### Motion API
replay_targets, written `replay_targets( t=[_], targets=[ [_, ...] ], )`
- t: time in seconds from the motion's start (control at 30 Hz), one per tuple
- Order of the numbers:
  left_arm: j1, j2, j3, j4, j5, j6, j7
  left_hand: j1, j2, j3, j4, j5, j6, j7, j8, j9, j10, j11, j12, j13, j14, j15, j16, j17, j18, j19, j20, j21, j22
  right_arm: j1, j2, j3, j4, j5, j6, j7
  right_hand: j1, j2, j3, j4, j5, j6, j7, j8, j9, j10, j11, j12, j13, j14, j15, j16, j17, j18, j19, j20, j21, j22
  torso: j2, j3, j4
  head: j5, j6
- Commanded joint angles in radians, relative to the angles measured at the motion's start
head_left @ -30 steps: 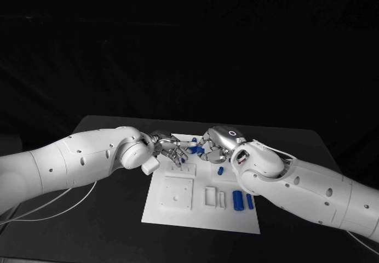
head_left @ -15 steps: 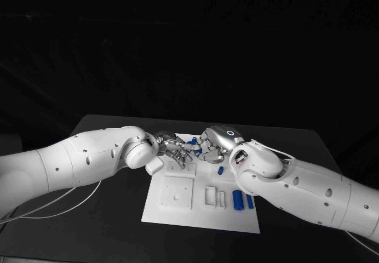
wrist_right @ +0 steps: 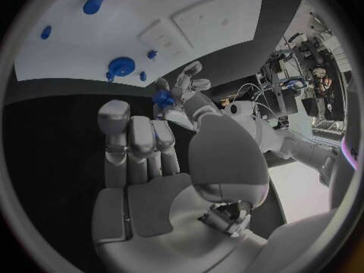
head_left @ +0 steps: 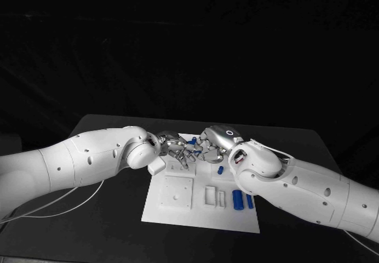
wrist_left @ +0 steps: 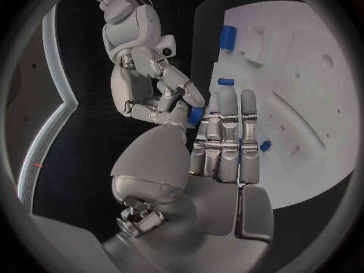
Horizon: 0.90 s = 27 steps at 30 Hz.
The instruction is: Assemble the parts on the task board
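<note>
Near edge of board [head_left: 197, 222] sat toward 6 o'clock in the head view. 2 long blue parts [head_left: 237, 199] lay side by side on it at about 5 o'clock, long axes running 6 to 12, next to a white upright block [head_left: 210, 197]. A square white plate [head_left: 177, 193] sat at 7 o'clock of board centre. 1 short blue part [head_left: 221, 170] lay further up, just beside the right forearm.

Far end of board, 12 o'clock: both hands met there, fingertips close together. Left hand [head_left: 171, 148] came in from 9 o'clock, right hand [head_left: 209, 147] from 3 o'clock. A small blue part [head_left: 192, 141] sat between them, over the board's far edge.

Left wrist view: left hand [wrist_left: 220, 145] had fingers straight and together, palm bare. The right hand [wrist_left: 155, 91] across from it pinched the small blue part [wrist_left: 195, 114] at its fingertips, so right hand gripped the piece. Could not tell whether left fingertips touched it; left hand looked empty and unclosed.

Right wrist view added what the head view hid: a round blue part [wrist_right: 121, 65] on the board [wrist_right: 76, 54], an oblong one [wrist_right: 94, 1] farther off, and the held piece [wrist_right: 163, 98] against the left hand's fingers [wrist_right: 185, 79].

Judgement: next move turns on the piece lying between both hands, nearer the right, which already holds it.
</note>
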<state>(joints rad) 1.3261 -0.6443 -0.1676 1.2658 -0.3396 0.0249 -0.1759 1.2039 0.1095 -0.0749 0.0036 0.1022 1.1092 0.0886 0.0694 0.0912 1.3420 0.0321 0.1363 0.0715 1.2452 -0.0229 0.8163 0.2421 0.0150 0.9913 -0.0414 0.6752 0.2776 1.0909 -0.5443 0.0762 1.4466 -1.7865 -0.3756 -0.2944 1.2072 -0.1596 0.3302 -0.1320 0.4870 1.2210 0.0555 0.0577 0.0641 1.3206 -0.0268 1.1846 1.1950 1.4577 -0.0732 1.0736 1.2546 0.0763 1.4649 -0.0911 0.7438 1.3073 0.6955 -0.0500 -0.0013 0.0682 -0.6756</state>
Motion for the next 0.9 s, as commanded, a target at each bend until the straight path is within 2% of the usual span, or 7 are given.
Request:
replay_targets(
  t=[0.03, 0.27, 0.6, 0.67, 0.77, 0.83, 0.9],
  targets=[
    [0.0, 0.004, 0.001, 0.002, 0.014, 0.023, 0.027, 0.019, 0.021, 0.011, -0.017, 0.035, 0.023, -0.007, 0.002, 0.013, 0.013, -0.004, -0.005, -0.002, -0.001, -0.004, 0.001, -0.001, -0.007, -0.007, -0.004, 0.006, 0.002, 0.0, 0.001, 0.0, -0.001, -0.004, 0.019, 0.006, 0.008, -0.002, 0.005, 0.003, -0.004, 0.007, 0.002, 0.004, 0.001, 0.006, 0.001, -0.005, 0.001, 0.004, -0.003, -0.005, 0.0, -0.004, 0.056, -0.007, -0.003, 0.075, 0.0, 0.0005, 0.0011, 0.0, -0.002],
    [0.0, 0.004, 0.001, 0.002, 0.016, 0.026, 0.027, 0.07, 0.049, 0.035, -0.062, 0.082, 0.06, -0.027, 0.005, 0.071, 0.039, -0.013, -0.018, -0.004, 0.001, -0.01, 0.002, 0.0, -0.012, -0.009, -0.011, 0.012, 0.006, 0.0, 0.0, 0.0, -0.004, -0.003, 0.024, 0.006, 0.008, -0.002, 0.007, 0.002, -0.005, 0.007, 0.002, 0.005, 0.001, 0.006, 0.001, -0.005, 0.002, 0.004, -0.003, -0.006, 0.0, -0.004, 0.056, -0.007, -0.002, 0.075, 0.0, 0.0006, 0.0, -0.001, -0.003],
    [0.0, 0.0, 0.001, -0.001, 0.016, 0.019, 0.022, 0.062, 0.055, 0.023, -0.09, 0.1, 0.049, -0.039, 0.002, 0.278, 0.054, -0.019, -0.014, -0.001, 0.001, -0.013, 0.003, 0.003, -0.015, -0.014, -0.015, 0.021, 0.014, 0.0, -0.006, 0.0, -0.002, -0.001, 0.031, 0.008, 0.007, -0.002, 0.007, 0.003, -0.007, 0.008, 0.002, 0.005, 0.001, 0.006, 0.001, -0.005, 0.002, 0.004, -0.003, -0.005, 0.001, -0.004, 0.056, -0.007, -0.003, 0.075, 0.001, 0.0007, 0.0008, -0.001, -0.004],
    [0.0, 0.0, 0.001, -0.001, 0.016, 0.021, 0.022, 0.065, 0.052, 0.026, -0.096, 0.161, 0.05, -0.042, 0.006, 0.307, 0.055, -0.021, -0.008, 0.0, 0.001, -0.014, 0.003, 0.004, -0.015, -0.014, -0.016, 0.022, 0.015, 0.0, -0.006, 0.0, -0.002, -0.001, 0.033, 0.008, 0.007, -0.002, 0.007, 0.003, -0.007, 0.008, 0.002, 0.005, 0.001, 0.006, 0.001, -0.005, 0.002, 0.004, -0.003, -0.005, 0.001, -0.004, 0.056, -0.007, -0.003, 0.075, 0.001, 0.0007, 0.0008, -0.001, -0.004],
    [0.0, -0.001, 0.001, -0.001, 0.016, 0.026, 0.022, 0.063, 0.032, 0.059, -0.133, 0.383, 0.04, -0.045, 0.021, 0.38, 0.059, -0.027, 0.003, 0.0, 0.0, -0.016, 0.004, 0.005, -0.012, -0.019, -0.022, 0.034, 0.023, -0.001, -0.007, 0.0, -0.002, -0.001, 0.037, 0.007, 0.007, -0.002, 0.007, 0.003, -0.007, 0.008, 0.002, 0.005, 0.001, 0.006, 0.001, -0.005, 0.002, 0.004, -0.003, -0.005, 0.001, -0.004, 0.056, -0.007, -0.003, 0.075, 0.001, 0.0005, 0.001, -0.001, -0.005],
    [0.0, -0.001, 0.001, 0.0, 0.016, 0.03, 0.022, 0.036, 0.023, 0.092, -0.155, 0.43, 0.031, -0.044, 0.037, 0.451, 0.063, -0.027, 0.014, 0.001, 0.0, -0.021, 0.006, 0.007, -0.011, -0.027, -0.024, 0.046, 0.033, -0.001, -0.007, 0.0, -0.003, -0.001, 0.04, 0.007, 0.007, 0.0, 0.007, 0.004, -0.01, 0.007, 0.002, 0.004, 0.001, 0.006, 0.001, -0.006, 0.002, 0.004, -0.003, -0.006, 0.001, -0.004, 0.056, -0.007, -0.002, 0.076, 0.001, 0.0005, 0.0011, -0.002, -0.005],
    [0.0, -0.001, 0.001, 0.0, 0.016, 0.034, 0.023, 0.018, 0.019, 0.116, -0.168, 0.436, 0.024, -0.047, 0.046, 0.503, 0.064, -0.029, 0.022, 0.001, 0.0, -0.022, 0.009, 0.009, -0.011, -0.032, -0.025, 0.054, 0.039, -0.001, -0.007, 0.0, -0.004, -0.001, 0.042, 0.007, 0.007, 0.0, 0.007, 0.004, -0.01, 0.007, 0.002, 0.004, 0.001, 0.006, 0.001, -0.006, 0.002, 0.004, -0.003, -0.006, 0.001, -0.004, 0.056, -0.007, -0.002, 0.076, 0.001, 0.0006, 0.0006, -0.002, -0.005]
  ],
)
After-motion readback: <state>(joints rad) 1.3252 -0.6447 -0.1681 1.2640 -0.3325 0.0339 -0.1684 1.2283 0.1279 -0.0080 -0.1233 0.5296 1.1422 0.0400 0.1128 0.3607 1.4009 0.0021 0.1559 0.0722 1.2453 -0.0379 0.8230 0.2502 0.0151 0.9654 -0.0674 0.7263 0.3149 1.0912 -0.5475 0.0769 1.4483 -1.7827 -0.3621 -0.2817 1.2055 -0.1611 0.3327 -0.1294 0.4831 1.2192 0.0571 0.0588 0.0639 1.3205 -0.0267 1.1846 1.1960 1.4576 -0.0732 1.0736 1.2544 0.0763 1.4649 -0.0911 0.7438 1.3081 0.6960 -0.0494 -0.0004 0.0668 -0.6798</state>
